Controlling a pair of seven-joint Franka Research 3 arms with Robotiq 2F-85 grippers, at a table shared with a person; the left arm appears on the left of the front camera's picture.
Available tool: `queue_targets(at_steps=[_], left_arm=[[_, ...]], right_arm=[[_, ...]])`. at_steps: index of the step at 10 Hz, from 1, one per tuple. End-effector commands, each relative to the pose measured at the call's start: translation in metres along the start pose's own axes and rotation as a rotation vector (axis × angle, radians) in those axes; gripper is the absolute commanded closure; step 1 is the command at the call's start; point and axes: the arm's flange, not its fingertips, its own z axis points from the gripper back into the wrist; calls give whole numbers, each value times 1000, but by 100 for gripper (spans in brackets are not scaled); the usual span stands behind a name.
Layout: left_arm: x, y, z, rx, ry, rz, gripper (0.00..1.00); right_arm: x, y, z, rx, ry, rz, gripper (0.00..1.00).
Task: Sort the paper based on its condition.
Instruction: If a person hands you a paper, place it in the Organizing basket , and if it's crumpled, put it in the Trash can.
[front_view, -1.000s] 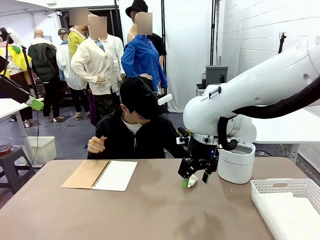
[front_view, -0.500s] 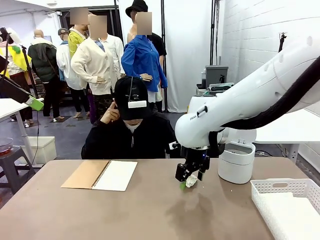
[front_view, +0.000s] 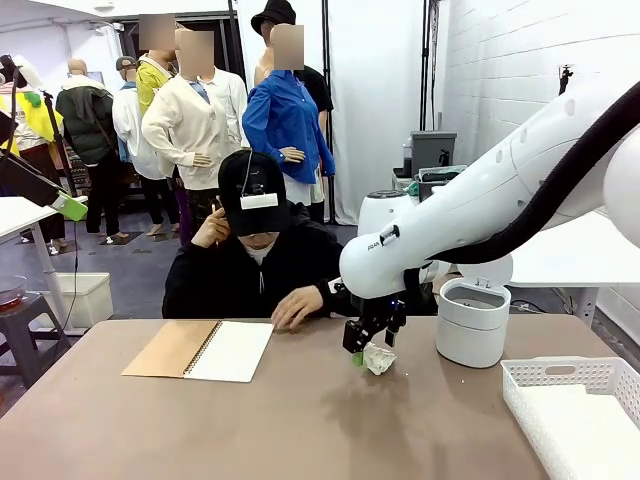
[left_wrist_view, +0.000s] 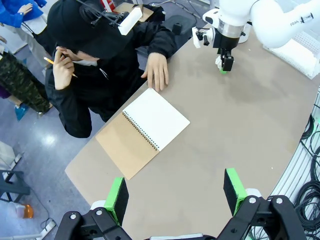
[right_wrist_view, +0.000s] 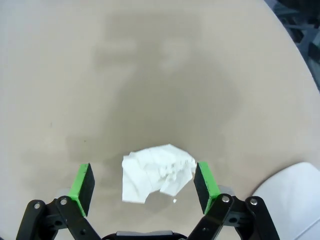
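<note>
Crumpled white paper ball (right_wrist_view: 157, 172) lies on the beige tabletop (right_wrist_view: 150, 75) between the right arm's wide-open jaws; the left arm's jaws hang open too. Closing off-centre could flick the light ball away.

One crumpled paper ball (front_view: 379, 358), one notebook (front_view: 200, 350), one bin (front_view: 472, 325), one basket (front_view: 560, 366), perhaps holding sheets (front_view: 590, 435).

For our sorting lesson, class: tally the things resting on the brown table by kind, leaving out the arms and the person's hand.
Crumpled paper ball: 1
Spiral notebook: 1
White round bin: 1
White slotted basket: 1
Total: 4
</note>
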Motion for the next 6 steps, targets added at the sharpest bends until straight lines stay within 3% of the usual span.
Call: queue_targets(at_steps=[1,6], left_arm=[[-1,1,0,3,-4,3,0],[-1,1,0,3,-4,3,0]], right_arm=[[12,-4,-10,-25,-15,5,0],[10,-10,-14,-58,29,17,0]])
